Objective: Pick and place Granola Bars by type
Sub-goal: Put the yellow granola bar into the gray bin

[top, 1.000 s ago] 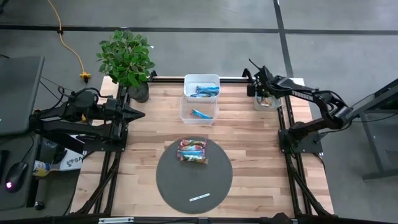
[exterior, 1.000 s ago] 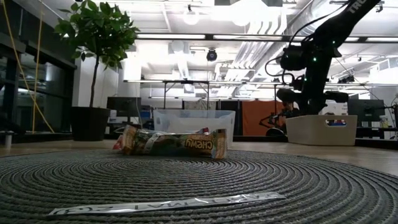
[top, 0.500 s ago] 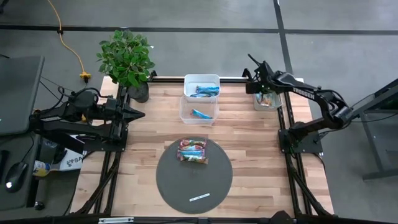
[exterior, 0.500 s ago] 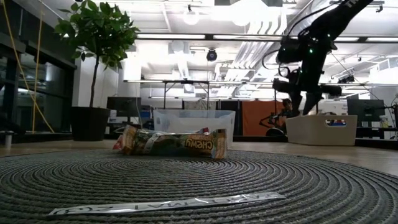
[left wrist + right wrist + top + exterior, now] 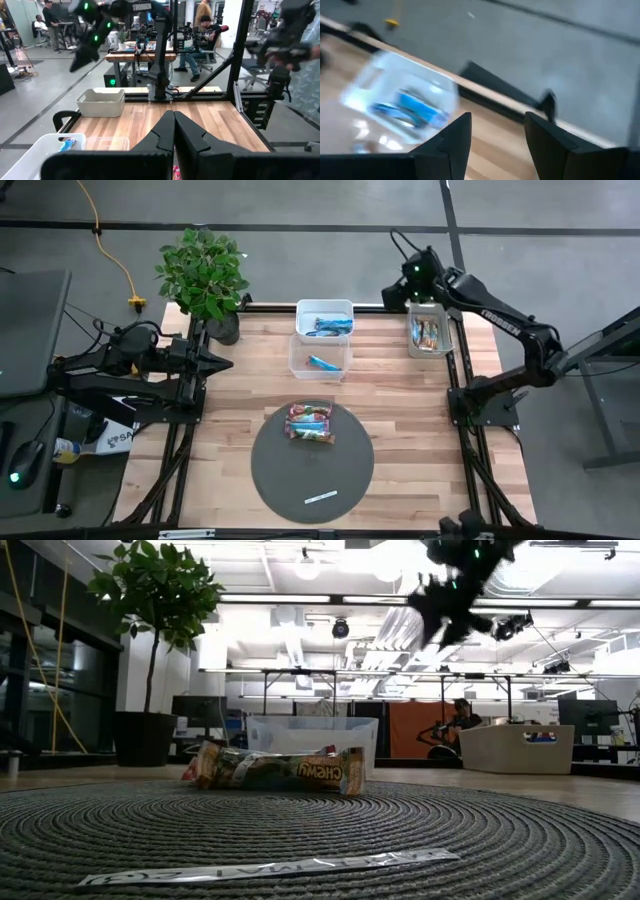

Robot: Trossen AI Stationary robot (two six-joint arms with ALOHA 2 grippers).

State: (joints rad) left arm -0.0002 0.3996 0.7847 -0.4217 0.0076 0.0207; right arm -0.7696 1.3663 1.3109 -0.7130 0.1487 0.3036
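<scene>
While four granola bars (image 5: pixel 309 423) wait on the round mat (image 5: pixel 312 475), the sorting looks partly done. Blue bars lie in both middle bins (image 5: pixel 324 320), and tan ones in the right bin (image 5: pixel 429 335). Right gripper (image 5: pixel 408 283) fingers stand apart, empty. Left gripper (image 5: pixel 224 363) fingers are together.

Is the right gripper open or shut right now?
Open: the right gripper shows a clear empty gap between its two dark fingers, nothing held.

Two matte-black jointed arms — white lettering along the right arm (image 5: pixel 497 318), black cables at its wrist.
</scene>
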